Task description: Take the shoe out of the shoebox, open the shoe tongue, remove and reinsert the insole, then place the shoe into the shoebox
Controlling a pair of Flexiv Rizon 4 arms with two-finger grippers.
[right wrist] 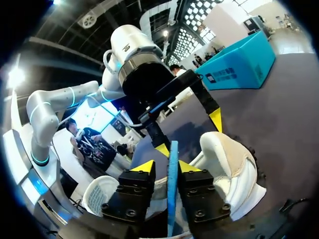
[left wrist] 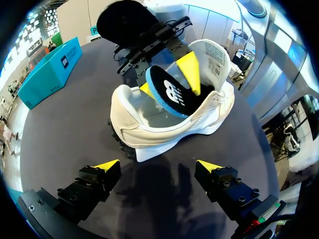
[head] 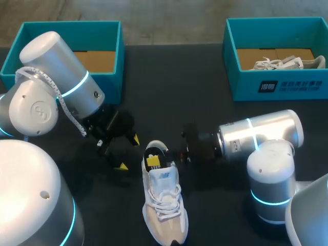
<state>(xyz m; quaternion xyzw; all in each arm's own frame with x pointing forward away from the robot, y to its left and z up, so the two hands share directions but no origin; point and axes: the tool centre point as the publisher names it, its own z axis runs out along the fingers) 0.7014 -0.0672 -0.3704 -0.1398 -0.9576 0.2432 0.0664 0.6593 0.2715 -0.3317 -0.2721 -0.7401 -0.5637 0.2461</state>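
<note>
An open teal shoebox (head: 119,61) sits far left. The left gripper (head: 128,152) hangs spread wide, holding nothing, with bare black table (head: 169,87) between it and the white sneaker (head: 165,205) lying mid-table. The right gripper (right wrist: 169,167) is closing around the insole (left wrist: 174,94), white logo on it, in the heel opening. The far-right shoebox (head: 246,87) has white print and another shoe (head: 279,63) inside.

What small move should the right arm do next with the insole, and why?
Probably push the insole down and forward into the shoe: the right gripper has its jaws closing around it, one end is raised, the rest sits inside.
</note>
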